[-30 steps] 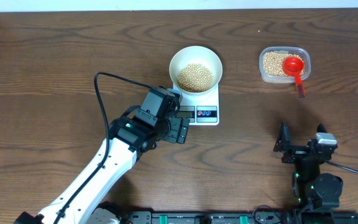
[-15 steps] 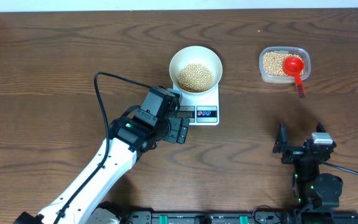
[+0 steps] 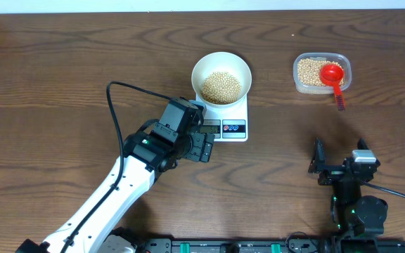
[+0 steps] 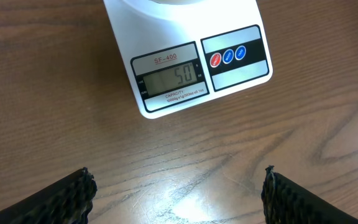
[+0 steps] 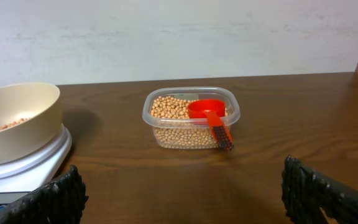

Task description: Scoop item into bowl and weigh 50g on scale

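Looking like robot test lab, not home kitchen. Two robot arms sitting at brown wood counter: left arm, right arm. Black cable looping over counter. Black rail running along near edge. Plain white wall standing behind. Only few things lying out: white scale, bowl holding beans, clear box holding red scoop.

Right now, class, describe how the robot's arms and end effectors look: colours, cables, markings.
The left arm has white links, black joints and a looping black cable. The right arm is black with green lights. Both end effectors have black ridged fingers.
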You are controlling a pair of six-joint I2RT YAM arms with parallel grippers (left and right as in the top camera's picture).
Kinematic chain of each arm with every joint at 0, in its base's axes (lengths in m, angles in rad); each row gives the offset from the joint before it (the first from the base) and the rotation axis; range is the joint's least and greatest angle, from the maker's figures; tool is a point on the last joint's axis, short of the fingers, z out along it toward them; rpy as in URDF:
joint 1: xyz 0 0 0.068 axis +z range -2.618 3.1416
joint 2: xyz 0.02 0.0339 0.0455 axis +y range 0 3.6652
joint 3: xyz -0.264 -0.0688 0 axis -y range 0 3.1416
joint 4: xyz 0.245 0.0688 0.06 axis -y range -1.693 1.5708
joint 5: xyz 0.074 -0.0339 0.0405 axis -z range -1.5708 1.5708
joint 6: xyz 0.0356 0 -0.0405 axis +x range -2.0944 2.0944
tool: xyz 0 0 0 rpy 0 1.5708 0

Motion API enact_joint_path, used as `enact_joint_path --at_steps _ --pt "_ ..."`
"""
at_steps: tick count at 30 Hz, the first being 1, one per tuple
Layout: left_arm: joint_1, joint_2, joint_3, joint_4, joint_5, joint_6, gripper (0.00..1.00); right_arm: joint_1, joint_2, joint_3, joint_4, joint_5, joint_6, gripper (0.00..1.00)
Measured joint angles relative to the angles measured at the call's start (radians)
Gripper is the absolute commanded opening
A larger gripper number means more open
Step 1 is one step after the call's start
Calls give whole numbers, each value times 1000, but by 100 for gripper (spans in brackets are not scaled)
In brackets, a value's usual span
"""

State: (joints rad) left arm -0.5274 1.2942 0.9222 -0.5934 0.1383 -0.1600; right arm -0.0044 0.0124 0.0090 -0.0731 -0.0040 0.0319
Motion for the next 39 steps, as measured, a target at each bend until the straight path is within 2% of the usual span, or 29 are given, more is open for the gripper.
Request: enact_joint_path --at_steps 23,29,39 --pt "12 -8 0 2 -49 13 88 0 0 0 0 0 0 99" --pt "137 -124 0 26 -48 66 88 0 0 0 0 0 0 99" --pt "424 -415 -51 106 76 241 88 0 0 0 0 0 0 99"
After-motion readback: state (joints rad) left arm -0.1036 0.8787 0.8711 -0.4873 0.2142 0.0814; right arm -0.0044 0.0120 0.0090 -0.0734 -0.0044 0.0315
